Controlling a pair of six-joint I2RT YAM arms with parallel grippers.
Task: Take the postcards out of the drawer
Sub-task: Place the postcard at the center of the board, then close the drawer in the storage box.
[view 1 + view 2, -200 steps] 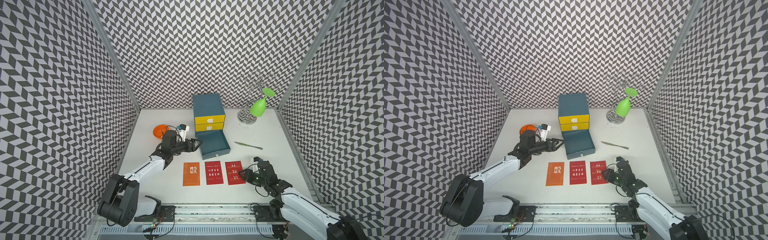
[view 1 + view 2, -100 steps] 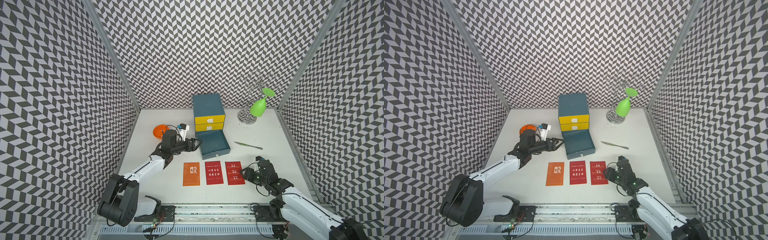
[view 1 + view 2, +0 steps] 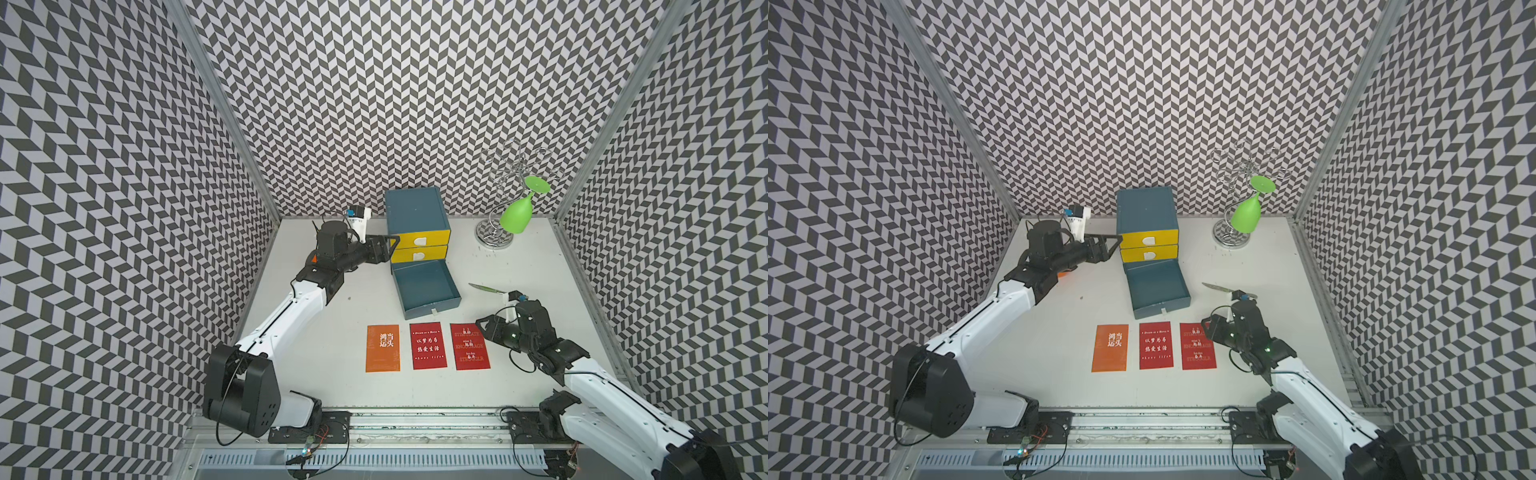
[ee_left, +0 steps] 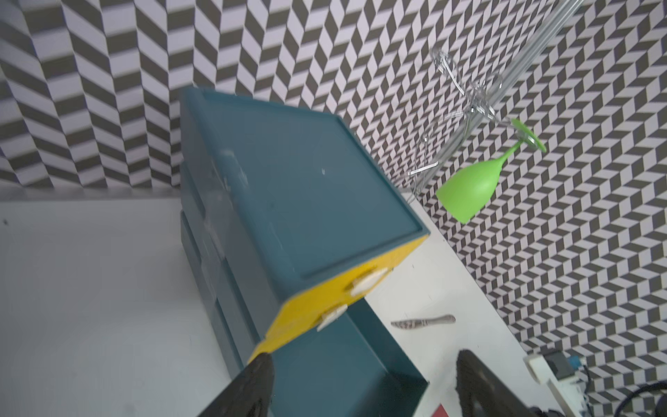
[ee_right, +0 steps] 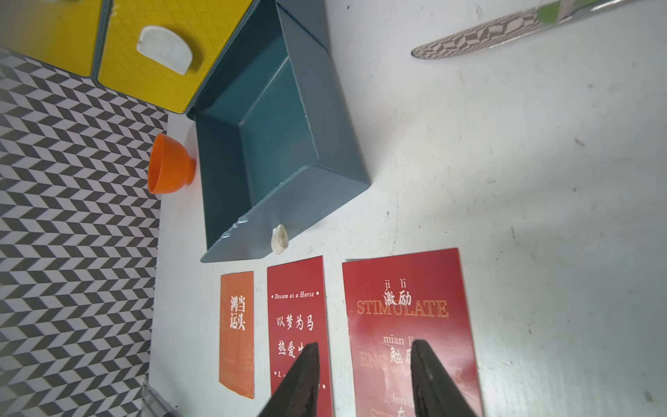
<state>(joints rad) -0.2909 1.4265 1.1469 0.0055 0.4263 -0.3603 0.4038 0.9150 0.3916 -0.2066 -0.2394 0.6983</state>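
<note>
"Right wrist view had the right gripper (image 5: 364, 343) over the cards (image 5: 294, 310), jaws apart and empty," said one. "All three lay flat in a row on the table (image 3: 332, 332), just in front of the blue drawer (image 3: 424, 286), which stood pulled out and bare."

"And the left gripper (image 3: 392, 249)?" asked the other.

"Spread wide at a front corner of the top yellow drawer (image 3: 419, 240), pinching nothing. That drawer looked shut or nearly so. If pushing it home was the step, a slow push square on the front would have served best, lest the cabinet (image 3: 413, 208) slide back."
</note>
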